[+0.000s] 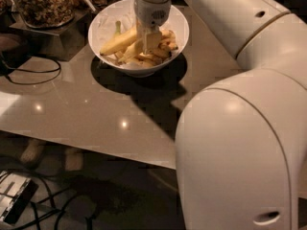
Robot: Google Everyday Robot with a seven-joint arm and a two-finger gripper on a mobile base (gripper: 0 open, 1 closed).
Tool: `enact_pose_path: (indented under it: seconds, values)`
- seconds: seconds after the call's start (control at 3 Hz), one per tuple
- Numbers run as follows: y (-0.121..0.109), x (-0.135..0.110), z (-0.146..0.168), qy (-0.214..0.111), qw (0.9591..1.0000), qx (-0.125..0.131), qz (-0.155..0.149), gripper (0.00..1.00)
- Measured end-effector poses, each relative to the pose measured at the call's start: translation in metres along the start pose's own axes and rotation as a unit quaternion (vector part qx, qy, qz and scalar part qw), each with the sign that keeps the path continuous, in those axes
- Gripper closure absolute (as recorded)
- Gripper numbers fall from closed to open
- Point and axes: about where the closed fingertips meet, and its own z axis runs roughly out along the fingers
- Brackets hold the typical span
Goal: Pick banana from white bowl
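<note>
The white bowl (179, 27) stands on the table at the top centre and holds several yellow bananas. My gripper (146, 42) reaches straight down into the bowl's middle, its tip among the bananas. A slim, nearly straight banana (130, 52) lies slanting just under and left of the tip. I cannot tell whether the gripper has hold of it. A thicker banana with a green stem (116, 40) lies at the left of the bowl. Short stubby bananas (163, 46) lie at the right, partly hidden by the gripper.
A glass jar of brown granola (44, 4) stands on a dark stand at the top left. A black cable (33, 73) loops on the glossy table (96, 114). My arm's large white body (240, 152) fills the right side. Cables lie on the floor below (29, 200).
</note>
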Motion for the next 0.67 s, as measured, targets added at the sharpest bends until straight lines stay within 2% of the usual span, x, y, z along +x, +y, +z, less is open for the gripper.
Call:
enact_pose_path:
  seconds: [0.33, 0.67]
  values:
    - [0.0, 0.0, 0.0, 0.0, 1.0, 0.001, 0.001, 1.0]
    - [0.006, -0.002, -0.029, 0.001, 0.9996, 0.025, 0.013, 1.0]
